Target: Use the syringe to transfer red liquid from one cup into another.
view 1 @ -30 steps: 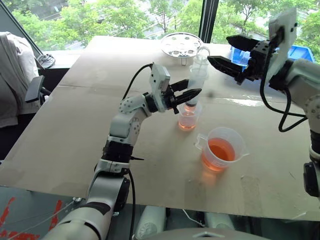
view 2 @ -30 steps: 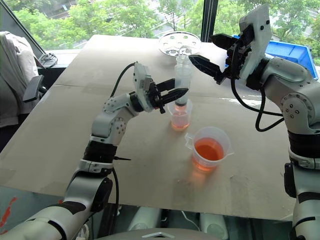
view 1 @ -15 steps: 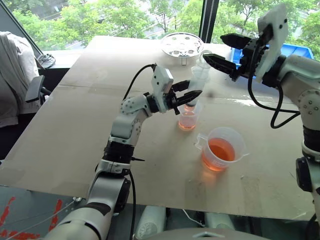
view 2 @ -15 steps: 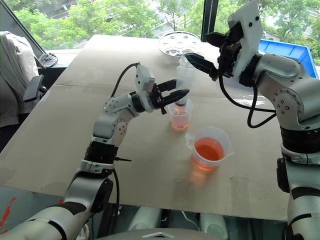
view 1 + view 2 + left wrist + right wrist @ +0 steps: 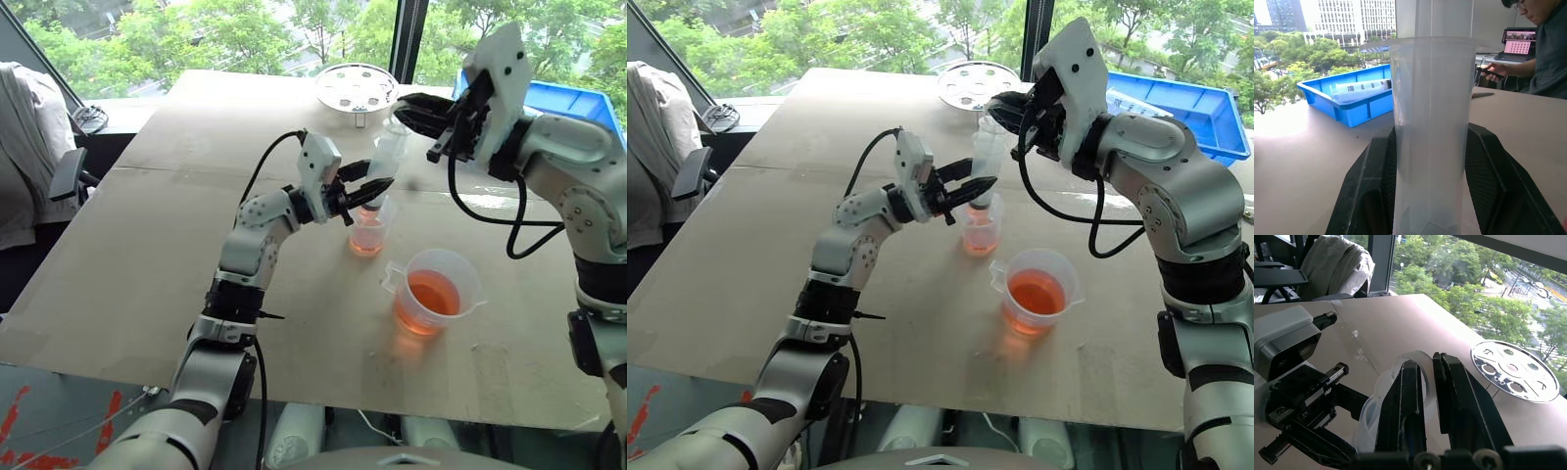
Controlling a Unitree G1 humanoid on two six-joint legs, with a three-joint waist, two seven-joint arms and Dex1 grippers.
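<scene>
Syringe (image 5: 384,162): barrel clamped upright in left gripper (image 5: 372,186), tip over small cup (image 5: 368,233). Right gripper (image 5: 1425,382) pinches plunger ring above. Step: discharging. Next: press plunger down; beaker (image 5: 434,292) stands nearby.

A big tan tabletop (image 5: 147,245) is set right up against tall windows, with a dark window post (image 5: 411,34) rising just behind it. Green trees (image 5: 196,34) are seen outside in bright daylight, office blocks (image 5: 1342,19) further off. An office chair (image 5: 69,171) draped with grey cloth (image 5: 24,147) is parked beside the tabletop. Paint-marked floor (image 5: 29,421) is seen below it.
</scene>
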